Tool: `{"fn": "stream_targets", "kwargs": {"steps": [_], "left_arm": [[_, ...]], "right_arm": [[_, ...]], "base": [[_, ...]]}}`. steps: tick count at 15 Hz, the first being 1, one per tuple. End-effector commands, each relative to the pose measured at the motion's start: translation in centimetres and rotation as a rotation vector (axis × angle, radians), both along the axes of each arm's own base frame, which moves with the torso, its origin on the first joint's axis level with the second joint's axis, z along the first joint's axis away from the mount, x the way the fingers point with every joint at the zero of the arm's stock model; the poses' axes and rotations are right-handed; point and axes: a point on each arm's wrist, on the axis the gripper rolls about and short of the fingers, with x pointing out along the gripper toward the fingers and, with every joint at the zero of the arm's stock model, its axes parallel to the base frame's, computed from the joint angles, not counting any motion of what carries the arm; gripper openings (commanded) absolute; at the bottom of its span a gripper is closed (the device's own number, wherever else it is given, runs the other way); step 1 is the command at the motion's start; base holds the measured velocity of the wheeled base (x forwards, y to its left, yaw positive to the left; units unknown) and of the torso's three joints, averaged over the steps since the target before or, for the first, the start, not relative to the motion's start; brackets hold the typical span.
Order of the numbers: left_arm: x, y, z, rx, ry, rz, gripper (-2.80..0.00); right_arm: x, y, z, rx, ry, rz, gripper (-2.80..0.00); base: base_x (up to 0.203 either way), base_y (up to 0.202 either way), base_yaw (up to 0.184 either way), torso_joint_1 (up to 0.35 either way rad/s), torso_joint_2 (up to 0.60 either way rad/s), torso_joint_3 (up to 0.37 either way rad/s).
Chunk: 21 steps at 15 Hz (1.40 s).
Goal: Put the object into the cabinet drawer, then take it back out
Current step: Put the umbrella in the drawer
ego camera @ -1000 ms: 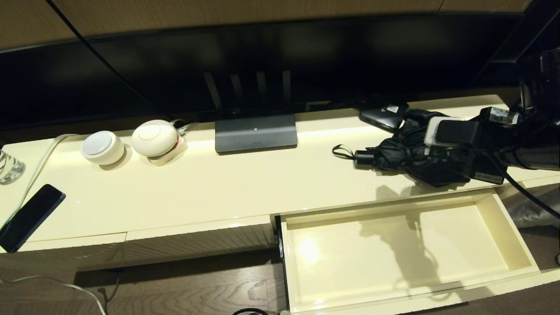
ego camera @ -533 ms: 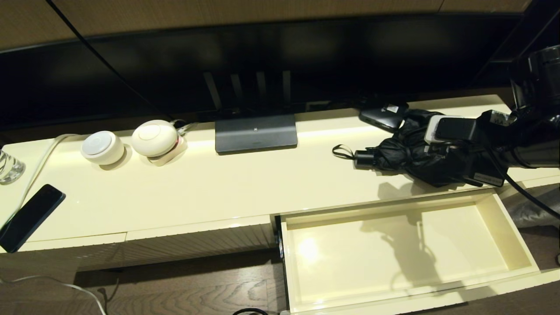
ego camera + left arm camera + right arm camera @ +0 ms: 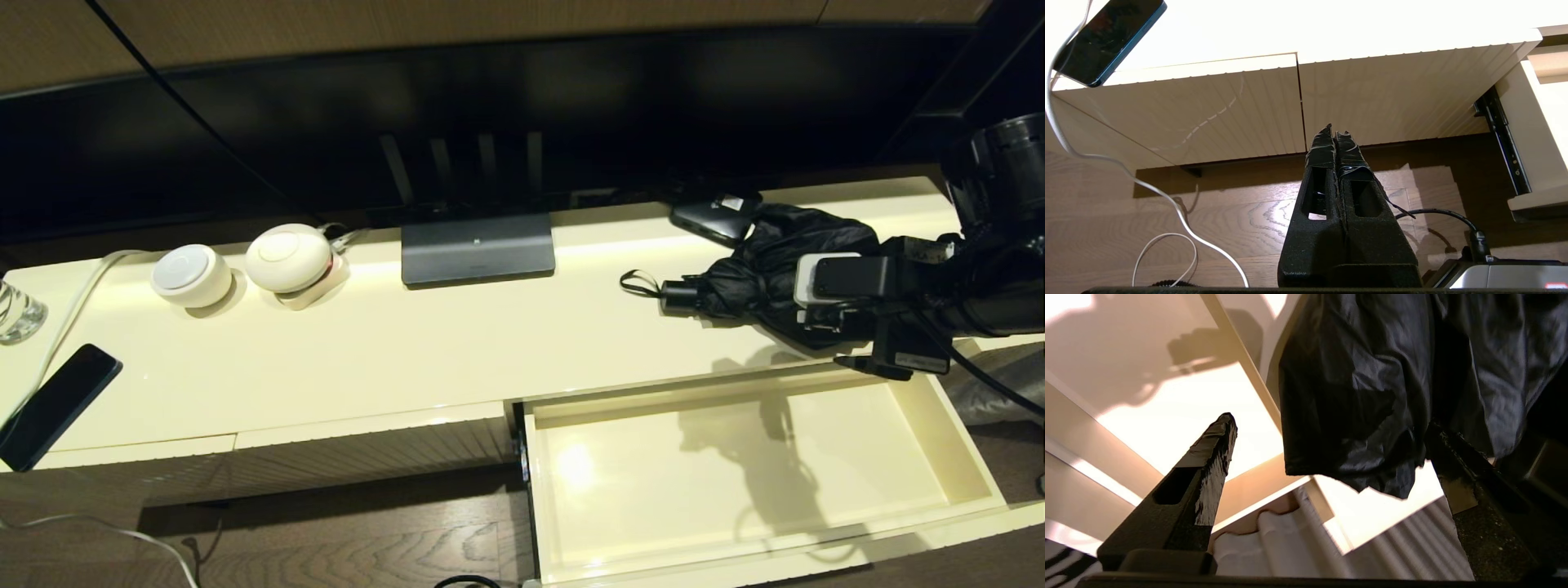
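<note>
The black folding umbrella (image 3: 759, 282) lies on the cream cabinet top at the right, its short handle and wrist loop (image 3: 641, 284) pointing left. My right gripper (image 3: 824, 331) hovers at the umbrella's near right end, over the cabinet's front edge. In the right wrist view this gripper (image 3: 1331, 426) is open, with loose umbrella fabric (image 3: 1363, 396) hanging between the spread fingers and not clamped. The cabinet drawer (image 3: 967, 445) stands pulled out below it, with nothing inside. My left gripper (image 3: 1334, 130) is shut and parked low in front of the closed ribbed panels.
A small black box with a white label (image 3: 718, 216) sits behind the umbrella. A grey Wi-Fi router (image 3: 478, 249), two white round devices (image 3: 286, 257), a dark phone (image 3: 57, 404), a glass (image 3: 16, 310) and a white cable (image 3: 1167, 204) lie further left.
My right gripper has moved from over the umbrella toward the cabinet's front edge and the drawer, uncovering more fabric. The umbrella and drawer have not moved.
</note>
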Motion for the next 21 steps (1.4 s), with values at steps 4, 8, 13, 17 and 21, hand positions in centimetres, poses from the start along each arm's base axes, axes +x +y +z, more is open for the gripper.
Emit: {"fn": "stream_targets", "kwargs": {"steps": [4,8,13,17,21], "left_arm": [[0.0,0.0,-0.1,-0.001,0.003,0.001,-2.80],[0.0,0.0,-0.1,-0.001,0.003,0.001,-2.80],[0.0,0.0,-0.1,-0.001,0.003,0.001,-2.80],[0.0,0.0,-0.1,-0.001,0.003,0.001,-2.80],[0.0,0.0,-0.1,-0.001,0.005,0.001,-2.80]], "right_arm": [[1.2,-1.4,-0.6,-0.024,0.038,0.148,0.00],[3.5,-1.7,-1.6,-0.090,0.014,0.219,0.00],[6.1,-1.6,-0.7,-0.099,-0.058,0.215,0.00],[7.8,-1.3,-0.6,-0.123,-0.121,0.230,0.00],[8.4,-1.3,-1.4,-0.125,-0.095,0.221,0.00]], "base": [[0.000,0.000,0.000,0.000,0.00,0.000],[0.000,0.000,0.000,0.000,0.00,0.000],[0.000,0.000,0.000,0.000,0.00,0.000],[0.000,0.000,0.000,0.000,0.00,0.000],[0.000,0.000,0.000,0.000,0.00,0.000]]}}
